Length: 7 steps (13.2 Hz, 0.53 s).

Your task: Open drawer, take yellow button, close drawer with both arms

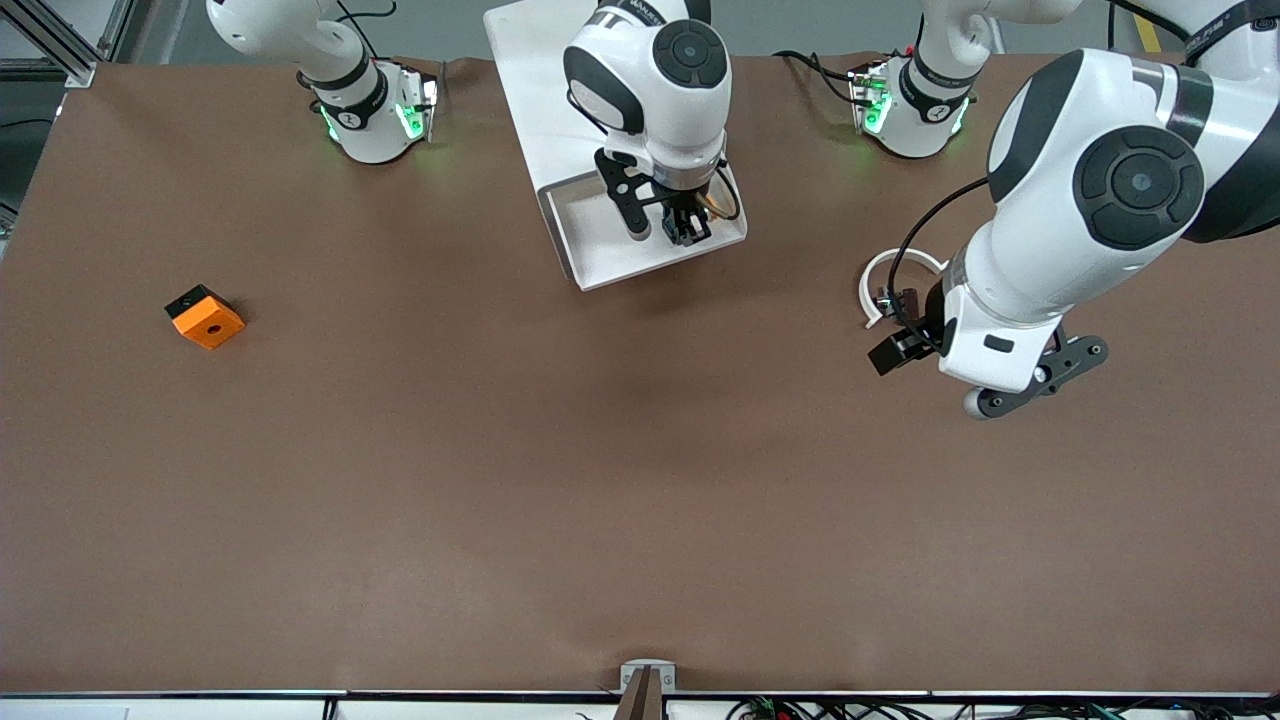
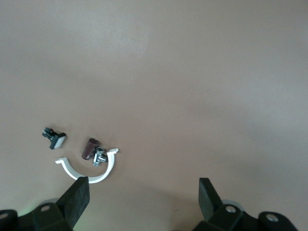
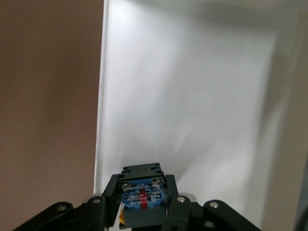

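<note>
You see the drawer [image 1: 600, 262] pulled open at the table's robot edge, right gripper [image 1: 686, 230] down inside it, clamped on the button [image 3: 142, 192], left gripper [image 2: 143, 197] spread wide, holding nothing, over a white ring [image 2: 91, 175] and small clips [image 2: 54, 138].

The drawer [image 1: 600, 262] stood pulled out from the cabinet [image 1: 535, 90]; the right gripper [image 1: 686, 231] gripped the button [image 3: 142, 192] inside it.
</note>
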Each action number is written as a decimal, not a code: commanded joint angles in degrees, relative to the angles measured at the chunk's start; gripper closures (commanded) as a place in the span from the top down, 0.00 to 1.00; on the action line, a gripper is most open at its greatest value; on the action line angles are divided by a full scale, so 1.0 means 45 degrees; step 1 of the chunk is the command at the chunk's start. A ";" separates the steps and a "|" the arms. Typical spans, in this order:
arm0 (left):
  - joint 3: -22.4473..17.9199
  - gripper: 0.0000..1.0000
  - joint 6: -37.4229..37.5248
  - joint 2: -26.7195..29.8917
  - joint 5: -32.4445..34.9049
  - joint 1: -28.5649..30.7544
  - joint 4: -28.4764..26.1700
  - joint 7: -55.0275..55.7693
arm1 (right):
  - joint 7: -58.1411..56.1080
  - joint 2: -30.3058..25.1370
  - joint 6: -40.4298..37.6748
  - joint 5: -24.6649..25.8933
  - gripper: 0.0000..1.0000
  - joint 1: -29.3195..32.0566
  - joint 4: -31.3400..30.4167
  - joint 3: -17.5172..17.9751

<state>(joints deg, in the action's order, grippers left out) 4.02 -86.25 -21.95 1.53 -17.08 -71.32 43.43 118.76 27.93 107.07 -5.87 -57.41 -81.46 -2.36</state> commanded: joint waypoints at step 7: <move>0.1720 1.00 -0.4069 0.0445 -0.0104 0.0066 -0.4106 -0.1351 | -0.8912 -0.0347 -0.1408 -0.0160 0.00 0.1311 0.1304 -0.0119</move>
<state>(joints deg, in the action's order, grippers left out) 9.78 -99.52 -21.96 1.49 -17.21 -83.93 38.06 91.92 27.51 103.40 -5.93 -53.52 -76.31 -3.17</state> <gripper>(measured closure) 0.000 0.581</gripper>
